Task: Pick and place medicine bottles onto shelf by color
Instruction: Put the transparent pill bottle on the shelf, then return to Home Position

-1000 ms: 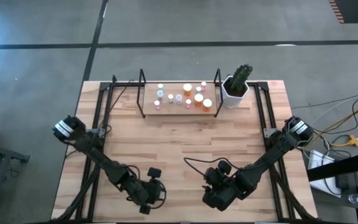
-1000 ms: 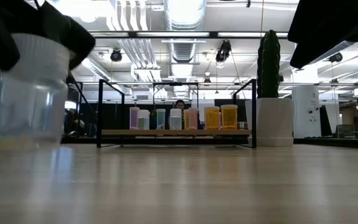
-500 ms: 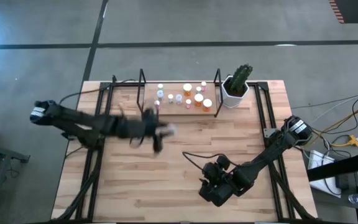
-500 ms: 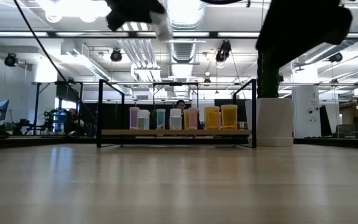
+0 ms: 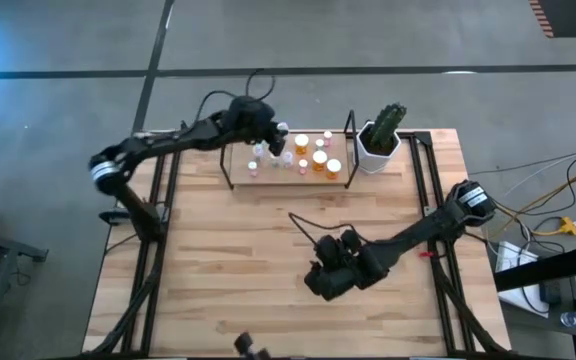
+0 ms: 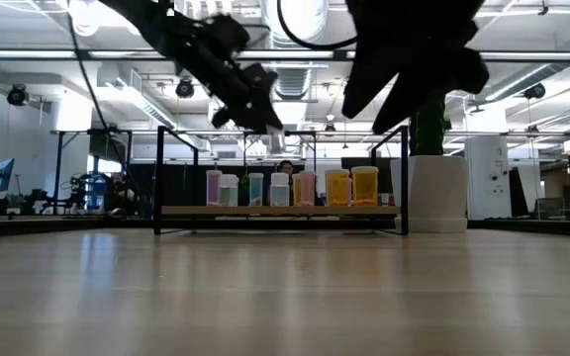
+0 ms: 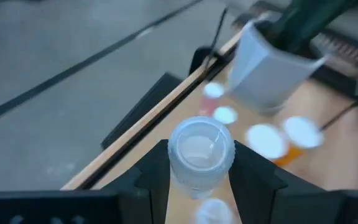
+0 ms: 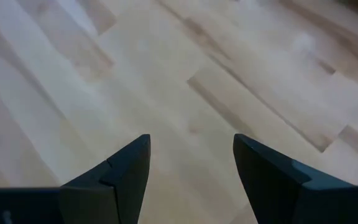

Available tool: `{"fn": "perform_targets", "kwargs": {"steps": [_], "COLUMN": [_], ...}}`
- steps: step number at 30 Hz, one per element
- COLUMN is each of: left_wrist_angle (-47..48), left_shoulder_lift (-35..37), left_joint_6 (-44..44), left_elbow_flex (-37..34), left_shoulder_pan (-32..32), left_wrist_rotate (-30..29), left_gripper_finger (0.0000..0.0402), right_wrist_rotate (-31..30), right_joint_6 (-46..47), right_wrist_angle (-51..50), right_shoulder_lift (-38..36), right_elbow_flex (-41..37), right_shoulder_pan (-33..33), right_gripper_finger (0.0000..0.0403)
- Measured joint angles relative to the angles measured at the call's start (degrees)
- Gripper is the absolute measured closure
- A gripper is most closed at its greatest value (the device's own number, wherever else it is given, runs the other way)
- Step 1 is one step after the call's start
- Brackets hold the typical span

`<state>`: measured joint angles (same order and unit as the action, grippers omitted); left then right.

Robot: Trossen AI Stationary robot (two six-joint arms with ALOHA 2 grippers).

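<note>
My left gripper [image 5: 276,140] is shut on a small clear medicine bottle [image 7: 201,152] and hangs above the left part of the shelf [image 5: 288,178]. The shelf is a low wooden board between black wire uprights at the table's far edge. On it stand several white-capped bottles: small clear, greenish and pinkish ones [image 6: 253,189] at the left, orange ones [image 5: 320,157] at the right. My right gripper [image 5: 318,285] is open over bare wood in the table's near middle, with nothing between its fingers [image 8: 120,177]. My left gripper pinches the clear bottle by two opposite sides [image 7: 173,168] between its two fingers. The fingers slant downward, coming from the table's left. The bottle sticks out forward past the fingertips, its round end [image 7: 199,144] pointing away from the wrist. It is lifted clear above the shelf.
A white pot with a green cactus [image 5: 380,140] stands just right of the shelf. Black frame rails [image 5: 163,190] run along the table's left and right sides. A small dark object [image 5: 248,347] sits at the near edge. Bare wood [image 5: 238,240] lies between shelf and right gripper.
My left gripper has swung fast from the table's near left, up and toward the far edge, carrying the clear bottle clear of the table to above the shelf's left part, rolling as it went. My right gripper has shifted toward the table's far edge and slightly left.
</note>
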<state>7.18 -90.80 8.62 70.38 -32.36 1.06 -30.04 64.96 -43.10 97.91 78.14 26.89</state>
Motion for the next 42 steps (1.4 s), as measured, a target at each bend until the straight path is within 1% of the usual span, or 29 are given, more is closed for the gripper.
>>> {"fn": "perform_targets", "kwargs": {"steps": [4, 6, 9, 13, 17, 19, 23, 36, 39, 42], "left_wrist_angle": [5.65, 9.55, 13.46, 13.16, 11.92, 10.81, 9.39, 9.52, 10.57, 10.41], "left_shoulder_lift": [-7.82, -10.98, -14.16, -15.46, -17.02, -17.59, -17.93, -17.76, -17.29, -16.50], "left_joint_6": [-6.18, -7.43, -7.54, -7.56, -8.11, -8.11, -8.02, -7.95, -7.98, -8.00], "left_elbow_flex": [7.65, 10.87, 13.22, 12.66, 11.71, 11.30, 9.77, 8.82, 8.71, 8.71], "left_shoulder_pan": [-1.83, -2.93, -4.64, -5.93, -6.12, -6.15, -6.16, -6.18, -6.18, -6.30], "left_wrist_rotate": [-1.16, -1.74, -2.00, -0.48, -0.01, 0.05, 0.08, 0.17, 0.25, 0.27], "left_gripper_finger": [0.0287, 0.0287, 0.0287, 0.0287, 0.0286, 0.0277, 0.0262, 0.0253, 0.0236, 0.0204], "right_wrist_rotate": [0.46, 1.41, 2.50, 2.56, 1.01, 0.47, 0.43, 0.31, 0.34, 0.44], "right_joint_6": [0.01, 0.41, 1.41, 2.04, 2.78, 3.62, 4.50, 4.97, 4.54, 3.23], "right_wrist_angle": [-0.09, -0.11, -0.29, -0.50, -0.93, -1.56, -1.71, -1.67, -1.64, -1.62], "right_shoulder_lift": [-0.02, -0.19, -1.09, -2.15, -2.25, -2.25, -2.25, -2.25, -2.25, -2.25], "right_elbow_flex": [0.10, 0.10, 0.10, 0.10, 0.10, 0.10, 0.10, 0.10, 0.10, 0.10], "right_shoulder_pan": [-2.39, -3.45, -4.45, -4.83, -4.95, -5.19, -5.51, -5.94, -5.94, -5.94], "right_gripper_finger": [0.0184, 0.0184, 0.0184, 0.0184, 0.0184, 0.0184, 0.0184, 0.0184, 0.0184, 0.0184]}}
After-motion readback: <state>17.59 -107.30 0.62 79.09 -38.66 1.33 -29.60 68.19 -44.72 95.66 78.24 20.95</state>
